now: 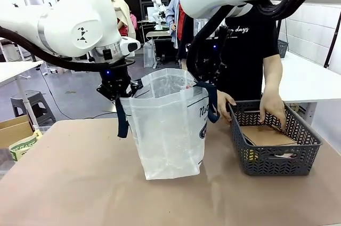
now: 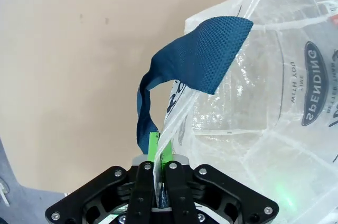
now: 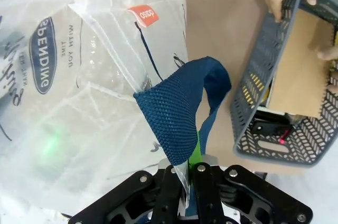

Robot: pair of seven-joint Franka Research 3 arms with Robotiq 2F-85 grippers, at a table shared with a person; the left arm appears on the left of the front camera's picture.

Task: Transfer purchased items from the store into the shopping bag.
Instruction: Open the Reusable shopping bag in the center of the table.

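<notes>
Robot arms hold a sack open at a shared table. The shopping bag stands upright at the centre of the tan table, its long axis vertical, its mouth facing up and its oval logo turned toward frame right. The left gripper is clamped tight on the plastic rim beside a navy handle, and the right gripper pinches the opposite rim likewise. At lower right, near the bag, a person's hand reaches into a dark grey lattice basket above a brown card.
</notes>
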